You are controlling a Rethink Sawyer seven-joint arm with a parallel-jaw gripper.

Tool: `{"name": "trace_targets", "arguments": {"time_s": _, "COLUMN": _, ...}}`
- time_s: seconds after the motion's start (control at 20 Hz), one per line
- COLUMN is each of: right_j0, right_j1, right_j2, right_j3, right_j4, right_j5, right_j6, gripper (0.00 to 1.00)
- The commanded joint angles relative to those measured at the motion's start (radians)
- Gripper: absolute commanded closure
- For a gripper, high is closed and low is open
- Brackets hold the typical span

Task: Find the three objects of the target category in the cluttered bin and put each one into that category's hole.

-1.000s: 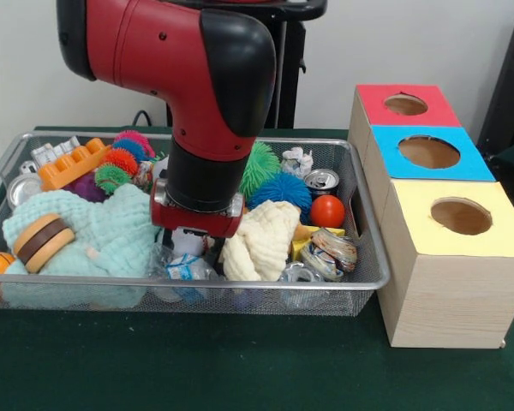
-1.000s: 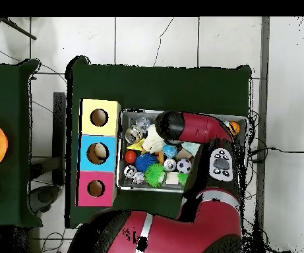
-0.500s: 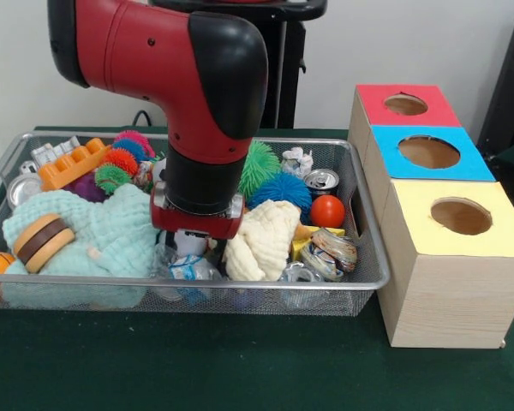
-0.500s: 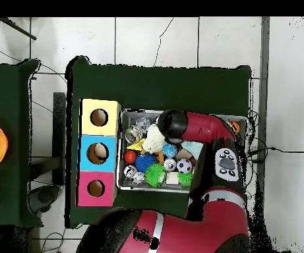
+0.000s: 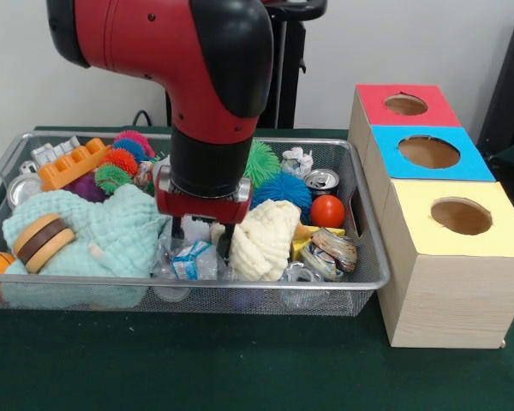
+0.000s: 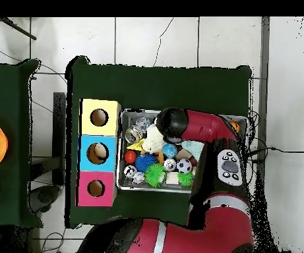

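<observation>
while hanging low inside the wire basket, the pincer shows two dark fingers spread apart, holding nothing. just below it: crumpled plastic bottle with blue label. beside it toward the boxes: cream cloth, then a red ball and a can. on its other side: mint cloth. outside the basket: box with red, blue and yellow holed tops.

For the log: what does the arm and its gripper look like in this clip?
A thick arm of glossy red shells with a black joint cap and black cylindrical wrist. Below the wrist sits a red band with silver corner fittings, then the gripper with dark, thin fingers. Overhead, a pale grey panel with black buttons shows on the red casing.
</observation>
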Motion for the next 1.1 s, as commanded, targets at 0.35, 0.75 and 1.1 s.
{"name": "trace_targets", "arguments": {"time_s": 0.35, "right_j0": 0.037, "right_j1": -0.102, "right_j2": 0.074, "right_j3": 0.017, "right_j4": 0.015, "right_j5": 0.154, "right_j6": 0.062, "gripper": 0.0}}
{"name": "trace_targets", "arguments": {"time_s": 0.75, "right_j0": 0.039, "right_j1": -0.101, "right_j2": 0.074, "right_j3": 0.026, "right_j4": 0.012, "right_j5": 0.123, "right_j6": 0.071, "gripper": 0.0}}
{"name": "trace_targets", "arguments": {"time_s": 1.1, "right_j0": 0.045, "right_j1": -0.063, "right_j2": 0.067, "right_j3": -0.042, "right_j4": 0.009, "right_j5": 0.122, "right_j6": 0.083, "gripper": 0.0}}
